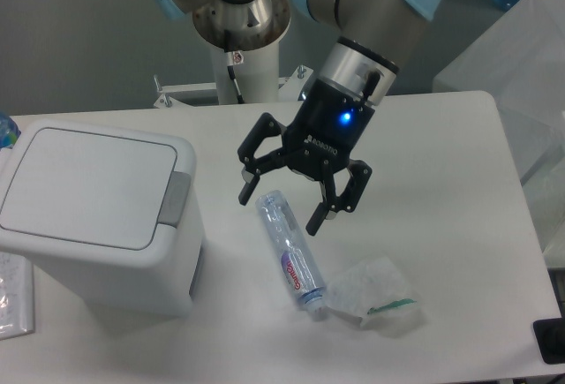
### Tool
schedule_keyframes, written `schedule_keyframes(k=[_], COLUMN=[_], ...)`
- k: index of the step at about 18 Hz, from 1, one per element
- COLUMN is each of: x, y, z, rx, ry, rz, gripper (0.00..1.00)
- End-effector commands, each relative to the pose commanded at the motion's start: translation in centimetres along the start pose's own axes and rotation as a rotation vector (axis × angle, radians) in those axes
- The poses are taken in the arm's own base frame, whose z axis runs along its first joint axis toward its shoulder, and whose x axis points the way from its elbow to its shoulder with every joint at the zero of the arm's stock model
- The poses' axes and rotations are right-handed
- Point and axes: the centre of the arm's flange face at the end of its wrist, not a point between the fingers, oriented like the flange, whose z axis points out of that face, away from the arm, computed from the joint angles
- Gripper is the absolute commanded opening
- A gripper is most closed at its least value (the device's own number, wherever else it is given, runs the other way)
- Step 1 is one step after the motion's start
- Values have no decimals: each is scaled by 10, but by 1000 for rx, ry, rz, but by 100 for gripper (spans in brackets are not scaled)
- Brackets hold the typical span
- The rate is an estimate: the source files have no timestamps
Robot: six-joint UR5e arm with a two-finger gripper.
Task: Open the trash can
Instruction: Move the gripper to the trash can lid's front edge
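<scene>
Hovering with fingers (279,201) spread wide and empty above the plastic bottle (290,250) on the counter (441,181), well right of the trash can (93,216), lid shut, grey push tab (174,198) facing the arm, likely the spot to press

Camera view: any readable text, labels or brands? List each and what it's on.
Gripper body: small white lettering under the blue light, too blurred to read.
Bottle label: a red-and-blue logo, too small to read.
Crumpled plastic wrapper: a green mark, no legible text.
Trash can: no text visible on its lid or grey tab.
</scene>
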Motion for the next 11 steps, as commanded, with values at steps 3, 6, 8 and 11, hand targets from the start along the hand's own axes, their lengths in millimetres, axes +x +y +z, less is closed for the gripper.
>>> schedule_keyframes(k=[3, 6, 8, 11], x=[3, 15, 17, 18], y=[-1, -2, 0, 0], z=[-2, -8, -6, -7], rx=[4, 9, 6, 5], ry=[-2, -3, -1, -3], rz=[-7, -20, -31, -55], gripper=[100, 100, 100, 100])
